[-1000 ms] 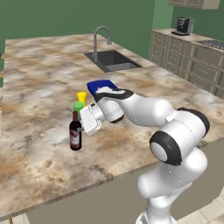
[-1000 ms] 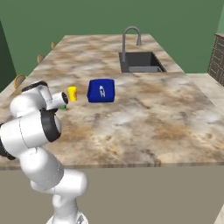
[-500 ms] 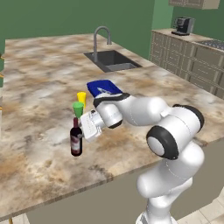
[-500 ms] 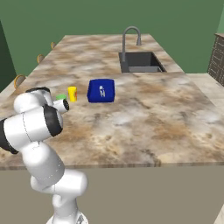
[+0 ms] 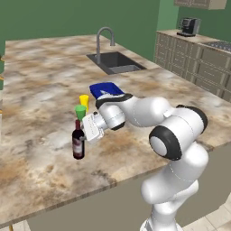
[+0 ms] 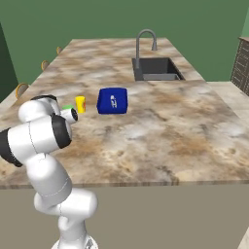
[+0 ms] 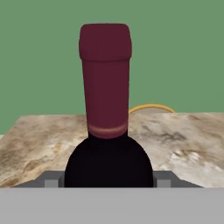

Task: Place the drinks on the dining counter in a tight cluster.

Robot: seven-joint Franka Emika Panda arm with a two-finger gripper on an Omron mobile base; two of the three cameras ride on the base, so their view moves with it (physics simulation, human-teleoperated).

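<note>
Left base view: gripper [image 5: 85, 133] clasps the wine bottle [image 5: 78, 141], upright on the counter [image 5: 40, 94], just near-side of the green cup [image 5: 80, 111]; Right base view: the arm hides the bottle, left of the blue box [image 6: 112, 100]; Hand view: bottle [image 7: 106, 109] sits between the fingertips [image 7: 51, 182]; a carrying step, I judge; next, set it beside the other drinks.

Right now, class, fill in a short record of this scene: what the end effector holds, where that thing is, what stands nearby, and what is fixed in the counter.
end effector: shut on the wine bottle
bottle pose: upright, base at or just above the counter
near bottle: green cup, yellow cup behind it
also on counter: blue box
built in: sink with faucet
</note>
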